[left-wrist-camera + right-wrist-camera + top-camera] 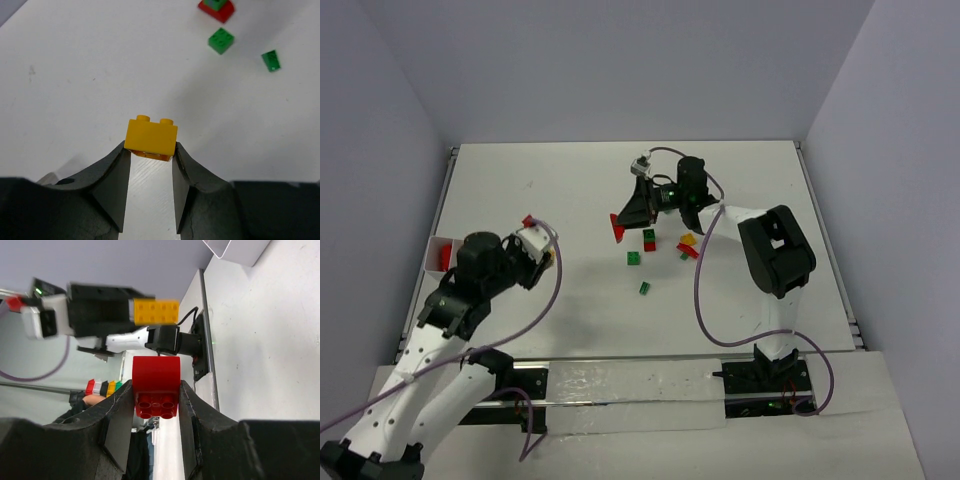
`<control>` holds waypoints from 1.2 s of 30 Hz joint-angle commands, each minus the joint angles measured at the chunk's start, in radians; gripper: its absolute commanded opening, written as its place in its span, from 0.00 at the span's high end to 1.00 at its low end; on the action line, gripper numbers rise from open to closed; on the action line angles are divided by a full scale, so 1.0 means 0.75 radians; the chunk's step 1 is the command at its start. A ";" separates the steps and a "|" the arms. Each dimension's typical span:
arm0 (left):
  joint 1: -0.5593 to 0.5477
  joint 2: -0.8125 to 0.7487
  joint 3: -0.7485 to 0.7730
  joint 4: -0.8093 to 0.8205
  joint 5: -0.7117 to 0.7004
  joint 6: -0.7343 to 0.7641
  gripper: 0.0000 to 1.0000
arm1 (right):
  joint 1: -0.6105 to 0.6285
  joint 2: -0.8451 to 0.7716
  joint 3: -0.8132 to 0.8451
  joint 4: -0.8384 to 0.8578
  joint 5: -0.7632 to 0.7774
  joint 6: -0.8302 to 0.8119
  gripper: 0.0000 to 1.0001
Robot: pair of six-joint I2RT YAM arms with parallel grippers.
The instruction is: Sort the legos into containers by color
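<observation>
Top external view: a white tabletop (pixel 570 190) carries loose small plastic bricks near its middle. These are a green brick (pixel 634 258), a second green brick nearer the arm bases (pixel 644 288), a green-on-red stacked pair (pixel 649 240) and a yellow-and-red cluster (pixel 688 246) beside the right arm. A white rectangular container (pixel 431 256) at the left edge holds red pieces.

Left wrist view: the left gripper (pixel 150 152) is closed to a narrow gap. Its two black fingers pinch a yellow-orange two-stud brick (pixel 151 138) by its sides, studs upward, with the table surface behind it.

Right wrist view: the right gripper (pixel 156 395) is likewise narrowed onto a red brick (pixel 156 382) and clamps it at both flanks. The brick's upper end is smooth and rounded, and its round studs face the camera. From above, this brick sits over the middle of the table, just left of the loose bricks.
</observation>
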 commanded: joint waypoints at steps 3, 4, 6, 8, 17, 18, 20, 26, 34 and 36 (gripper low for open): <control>0.351 0.343 0.357 -0.288 -0.079 0.013 1.00 | 0.011 -0.093 -0.003 0.015 -0.018 -0.067 1.00; 0.462 0.419 0.428 -0.331 -0.019 0.032 1.00 | 0.011 -0.097 -0.001 -0.002 -0.018 -0.083 1.00; 0.618 0.533 0.551 -0.434 0.027 0.054 1.00 | 0.011 -0.106 -0.001 -0.054 -0.016 -0.131 1.00; 0.726 0.623 0.658 -0.523 0.046 0.091 1.00 | 0.012 -0.119 0.008 -0.132 -0.012 -0.191 1.00; 0.942 0.814 0.801 -0.699 -0.002 0.178 1.00 | 0.019 -0.139 0.151 -0.817 0.070 -0.771 1.00; 0.952 0.825 0.797 -0.697 -0.004 0.179 1.00 | 0.021 -0.142 0.158 -0.854 0.081 -0.800 1.00; 0.980 0.858 0.793 -0.698 -0.011 0.182 1.00 | 0.023 -0.150 0.162 -0.915 0.095 -0.845 1.00; 1.008 0.940 0.784 -0.659 -0.081 0.196 1.00 | 0.023 -0.179 0.164 -1.020 0.125 -0.953 1.00; 1.008 1.000 0.757 -0.613 -0.136 0.203 1.00 | 0.023 -0.170 0.167 -1.000 0.119 -0.944 1.00; 1.010 1.019 0.753 -0.612 -0.150 0.208 1.00 | 0.021 -0.167 0.166 -1.017 0.119 -0.958 1.00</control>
